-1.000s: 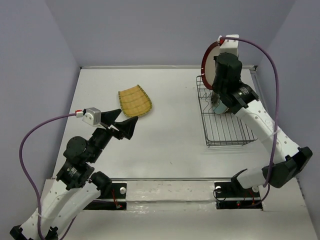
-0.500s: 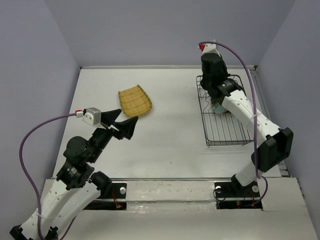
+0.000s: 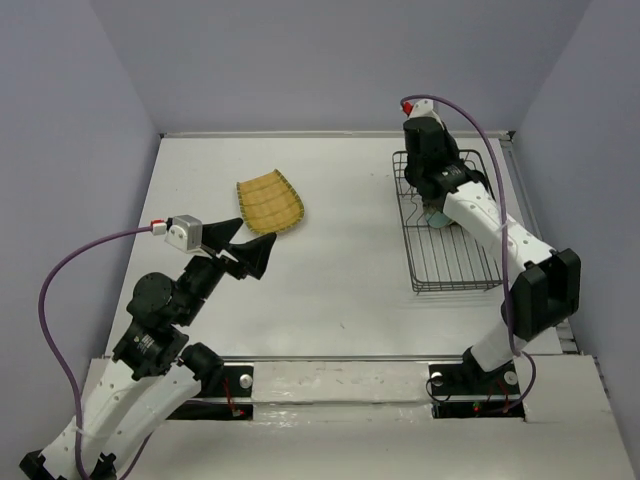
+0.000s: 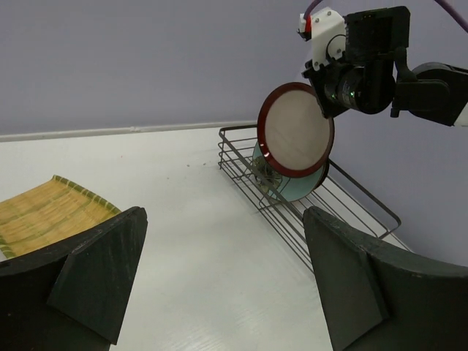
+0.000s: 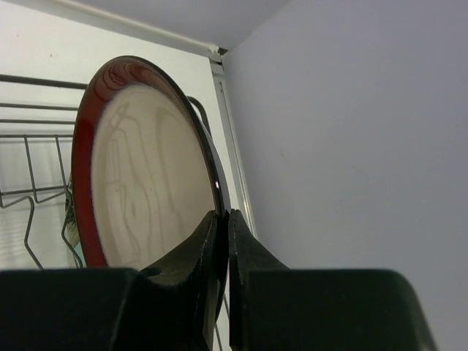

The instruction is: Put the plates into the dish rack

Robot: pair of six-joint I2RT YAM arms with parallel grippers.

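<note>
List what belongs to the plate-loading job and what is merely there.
Job:
red-rimmed beige plate, pinched in the right hand
pale teal plate, in the dish rack
yellow ribbed plate, on the table

Merely there:
purple cables
grey walls

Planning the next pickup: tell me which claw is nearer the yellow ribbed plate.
Left. The left claw is open high above the table, well short of the yellow ribbed plate, on its near side; the right claw is far off over the dish rack, shut on the red-rimmed plate.
</note>
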